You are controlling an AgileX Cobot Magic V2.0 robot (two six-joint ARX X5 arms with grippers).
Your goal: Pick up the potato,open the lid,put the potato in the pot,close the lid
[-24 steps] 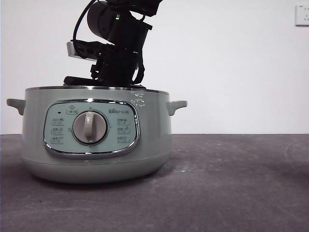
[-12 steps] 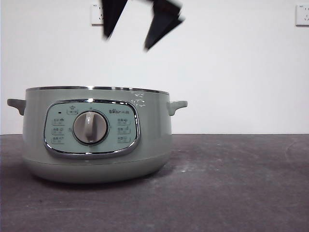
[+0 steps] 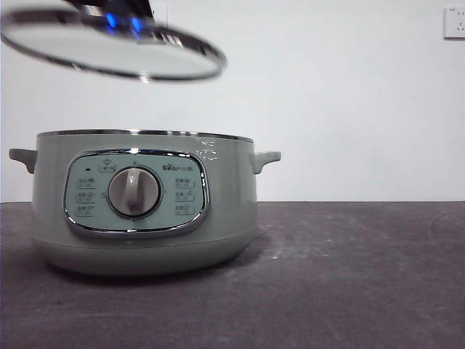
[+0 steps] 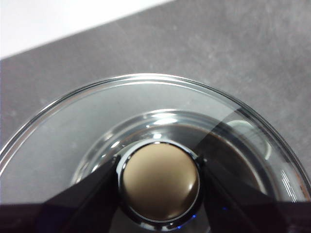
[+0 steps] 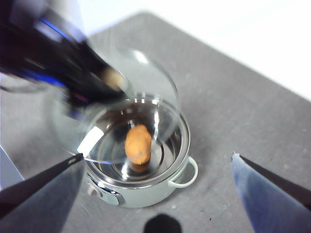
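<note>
The sage-green pot [image 3: 145,225] stands on the left of the dark table, uncovered. Seen from high above in the right wrist view, the orange-brown potato [image 5: 138,144] lies on the bottom of the pot [image 5: 146,194]. The glass lid [image 3: 109,47] hangs tilted in the air above the pot's left half. My left gripper [image 4: 159,167] is shut on the lid's round knob [image 4: 159,184], and the glass [image 4: 73,131] spreads around it. My right gripper [image 5: 157,156] is open and empty, well above the pot. In that view the lid [image 5: 146,82] and the left arm [image 5: 53,53] are blurred.
The pot's control panel and grey dial [image 3: 135,192] face the front camera, with a small handle [image 3: 265,158] on each side. Bare dark table [image 3: 349,276] stretches to the pot's right. A wall socket [image 3: 455,22] sits at the top right.
The dark arm that reached into the pot rose with open jaws and left the front view. The lid has since swung in from the upper left, above the pot.
</note>
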